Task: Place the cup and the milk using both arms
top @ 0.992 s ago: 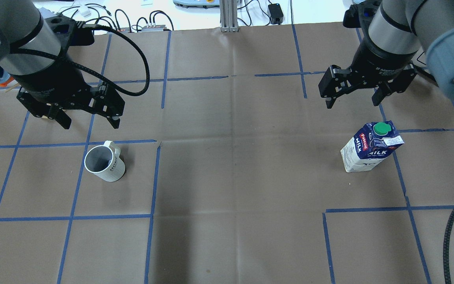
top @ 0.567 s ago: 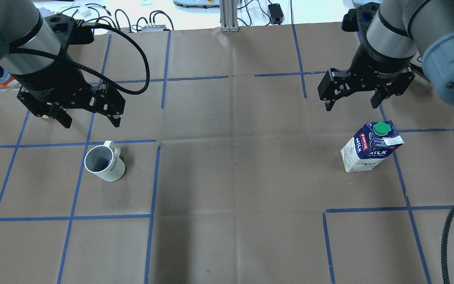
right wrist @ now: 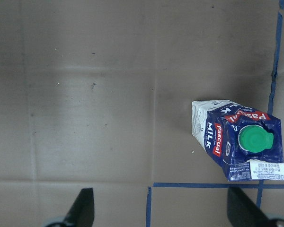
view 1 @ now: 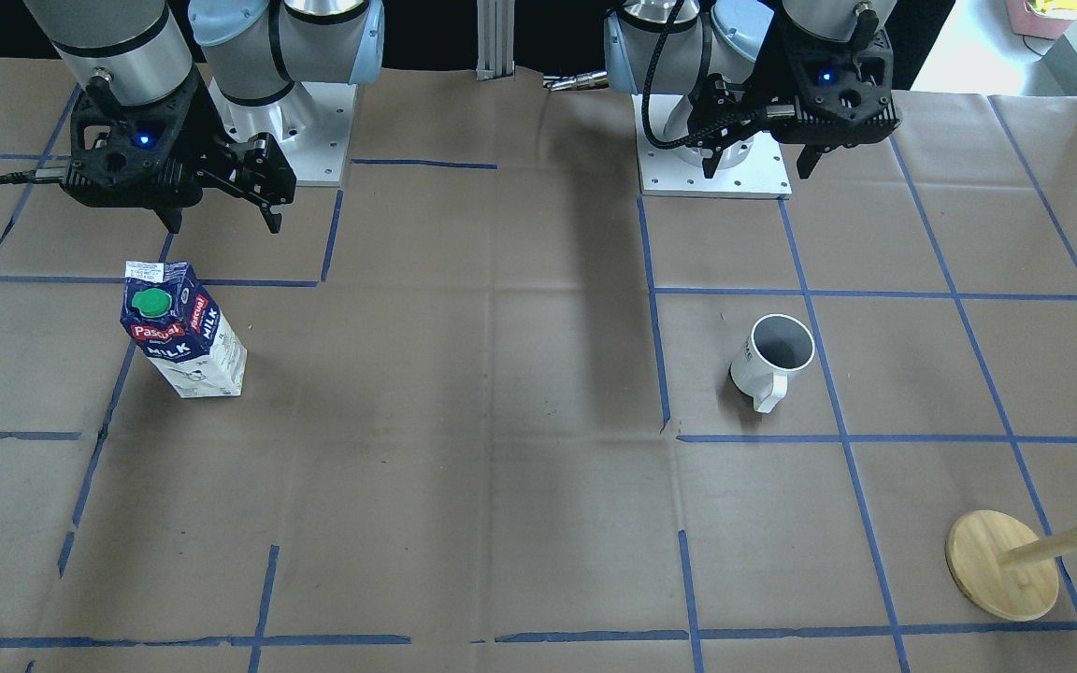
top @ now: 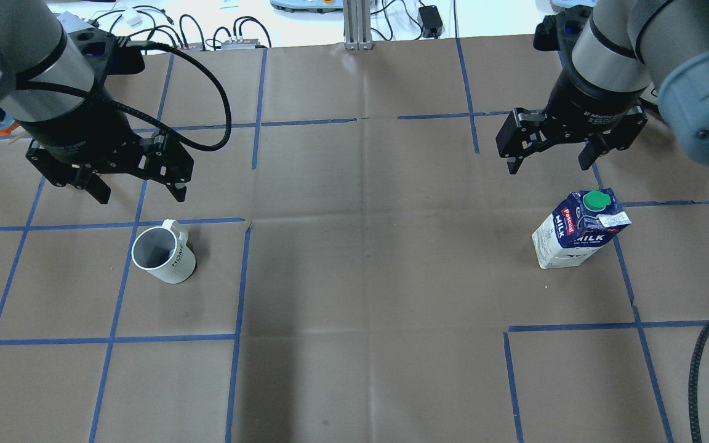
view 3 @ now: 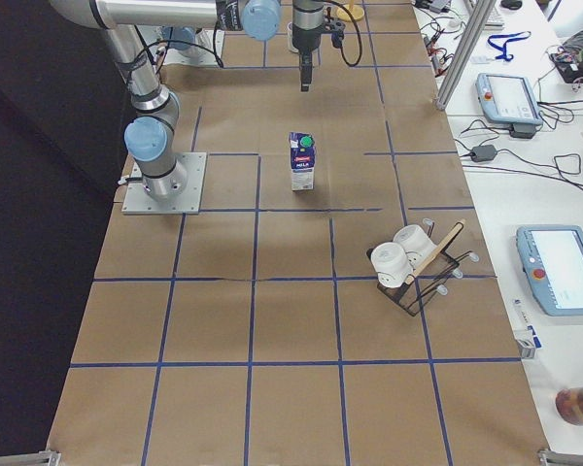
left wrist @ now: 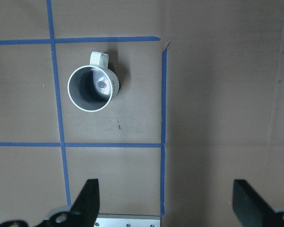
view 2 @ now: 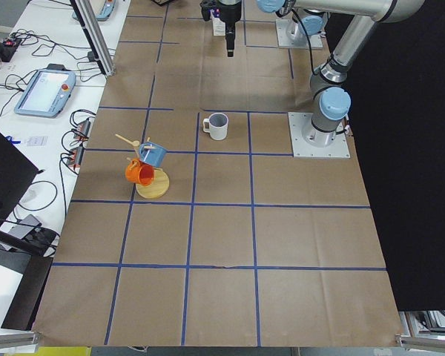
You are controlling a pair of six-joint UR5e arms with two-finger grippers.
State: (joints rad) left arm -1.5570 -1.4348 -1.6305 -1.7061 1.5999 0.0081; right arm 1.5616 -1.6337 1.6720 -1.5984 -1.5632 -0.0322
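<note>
The left end effector [top: 142,197] hangs with its fingers spread wide and nothing between them. Below it and clear of it, the cup [top: 164,255] stands upright on the desk [top: 360,277], mouth up, lying toward one finger's side rather than centred. The right end effector [top: 548,167] is likewise spread and empty. The milk [top: 579,231] stands upright beneath it, off toward one finger, green cap on top. Farther out beyond the left end effector, a wooden stand [view 1: 1001,565] carries a blue mug [view 2: 153,154] and an orange mug [view 2: 139,173].
</note>
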